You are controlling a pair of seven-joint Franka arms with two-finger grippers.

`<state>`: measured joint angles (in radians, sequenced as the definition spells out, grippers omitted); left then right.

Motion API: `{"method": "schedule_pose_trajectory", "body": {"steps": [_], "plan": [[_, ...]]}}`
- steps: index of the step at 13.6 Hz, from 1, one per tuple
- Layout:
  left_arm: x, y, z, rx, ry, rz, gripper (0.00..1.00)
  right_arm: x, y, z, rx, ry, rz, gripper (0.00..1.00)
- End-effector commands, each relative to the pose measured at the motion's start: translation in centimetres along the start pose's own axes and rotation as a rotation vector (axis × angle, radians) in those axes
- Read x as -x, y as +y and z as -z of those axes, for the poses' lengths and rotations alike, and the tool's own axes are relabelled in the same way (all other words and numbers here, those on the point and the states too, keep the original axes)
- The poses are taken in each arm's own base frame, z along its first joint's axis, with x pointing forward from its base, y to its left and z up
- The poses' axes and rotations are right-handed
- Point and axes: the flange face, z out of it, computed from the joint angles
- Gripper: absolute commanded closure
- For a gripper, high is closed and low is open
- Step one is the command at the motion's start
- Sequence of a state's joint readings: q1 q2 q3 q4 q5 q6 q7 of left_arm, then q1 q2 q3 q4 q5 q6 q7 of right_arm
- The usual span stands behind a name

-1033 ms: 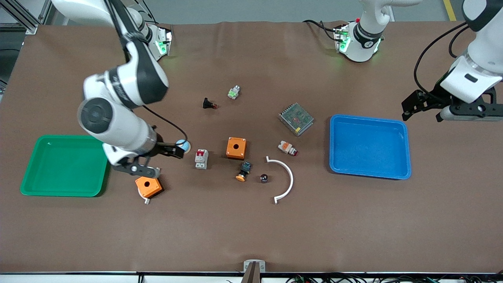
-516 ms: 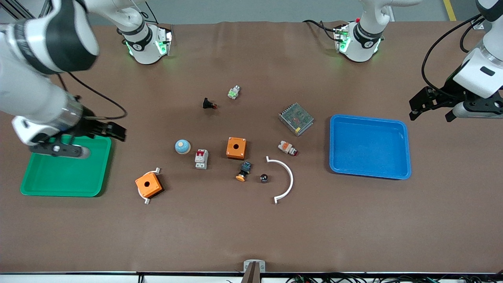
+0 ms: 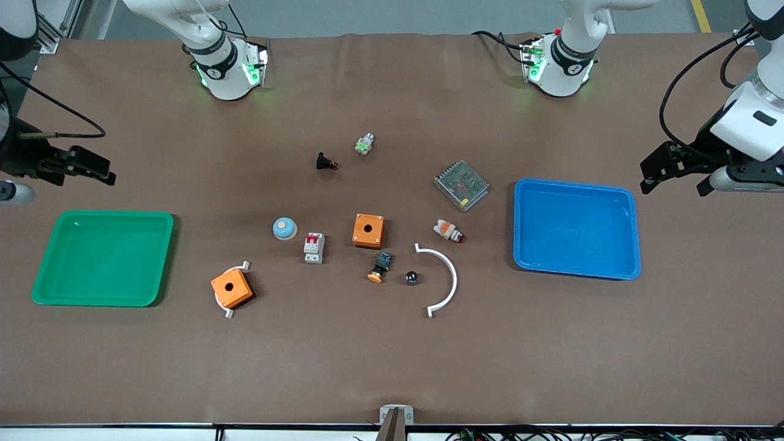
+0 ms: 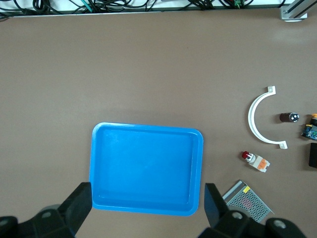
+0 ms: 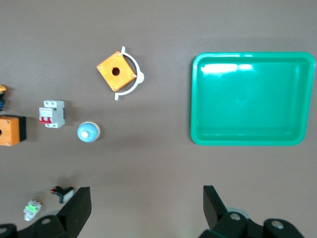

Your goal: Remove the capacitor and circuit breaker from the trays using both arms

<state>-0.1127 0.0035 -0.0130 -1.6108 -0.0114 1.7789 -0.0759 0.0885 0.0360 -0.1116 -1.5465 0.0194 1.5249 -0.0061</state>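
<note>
Both trays, green tray [image 3: 103, 257] and blue tray [image 3: 576, 227], hold nothing; both arms' jaws gape.

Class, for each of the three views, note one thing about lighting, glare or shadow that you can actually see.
Front view: green lamps glow at both arm bases, and the orange box casts a short, soft shadow. Right wrist view: white glare streaks the floor of the green tray near one rim. Left wrist view: the blue tray is evenly lit, with only faint sheen and a thin shadow along its edge.
</note>
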Motion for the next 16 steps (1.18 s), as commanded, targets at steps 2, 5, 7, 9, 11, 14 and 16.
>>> {"method": "schedule_pose_trajectory", "body": {"steps": [2, 5, 7, 9, 11, 14, 16], "plan": [[0.0, -2.5, 1.5, -0.022, 0.009, 0.014, 0.00, 3.2, 2.6, 1.0, 0.014, 0.014, 0.024, 0.00], [0.0, -0.6, 1.3, -0.016, 0.007, -0.009, 0.00, 4.1, 4.7, 1.1, 0.001, 0.015, 0.025, 0.00], [0.0, -0.3, 1.4, -0.011, 0.008, -0.008, 0.00, 4.5, 5.1, 0.9, -0.007, 0.014, 0.016, 0.00], [0.7, -0.1, 1.4, -0.015, -0.030, -0.023, 0.00, 4.9, 5.2, 1.2, -0.012, 0.020, 0.014, 0.00], [1.7, -0.4, 2.5, -0.019, -0.062, -0.026, 0.00, 5.3, 5.1, 1.2, -0.036, 0.021, 0.012, 0.00], [1.2, -0.5, 4.4, -0.021, -0.047, -0.017, 0.00, 5.2, 5.2, 1.2, -0.039, 0.021, 0.010, 0.00], [0.9, -0.7, 5.2, -0.023, -0.040, -0.016, 0.00, 5.1, 5.2, 1.1, -0.039, 0.023, 0.010, 0.00]]}}
